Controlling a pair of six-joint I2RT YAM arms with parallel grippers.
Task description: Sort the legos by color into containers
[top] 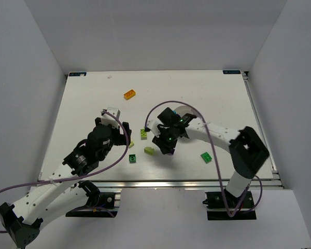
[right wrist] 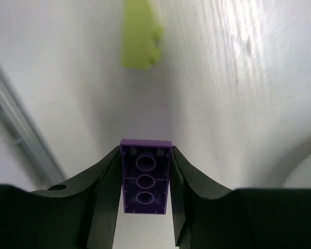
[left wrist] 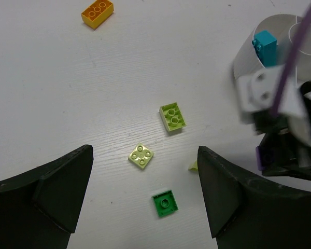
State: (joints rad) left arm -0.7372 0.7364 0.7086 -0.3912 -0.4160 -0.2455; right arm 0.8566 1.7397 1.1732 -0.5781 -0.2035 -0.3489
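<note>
Closest to the lens on your right wrist, the purple brick [right wrist: 145,182] is clamped between the two fingers of the right gripper [right wrist: 145,153]. Its hollow underside faces the camera and its long side runs along the fingers. From overhead that gripper [top: 167,146] sits at mid-table, just on the near side of the white dish [top: 185,108]. Beyond the fingertips a blurred lime brick [right wrist: 140,36] lies on the table [top: 83,104]; seen from above it is just left of the gripper and not touching it.

Your left gripper [left wrist: 144,179] is left of the right one, with its fingers spread wide and nothing between them. Before its fingers lies a pale lime plate [left wrist: 141,156]. A dark green brick [left wrist: 165,203] lies just nearer, and a second lime brick [left wrist: 172,117] lies a little farther and to the right. All three are apart from each other.

A cyan brick [left wrist: 265,46] lies in one wedge of the dish, though you cannot tell which wedge. The orange brick [top: 129,94] lies at the far left of centre, well apart from both grippers. Another dark green brick [top: 206,157] lies near, to the right of the right gripper.
</note>
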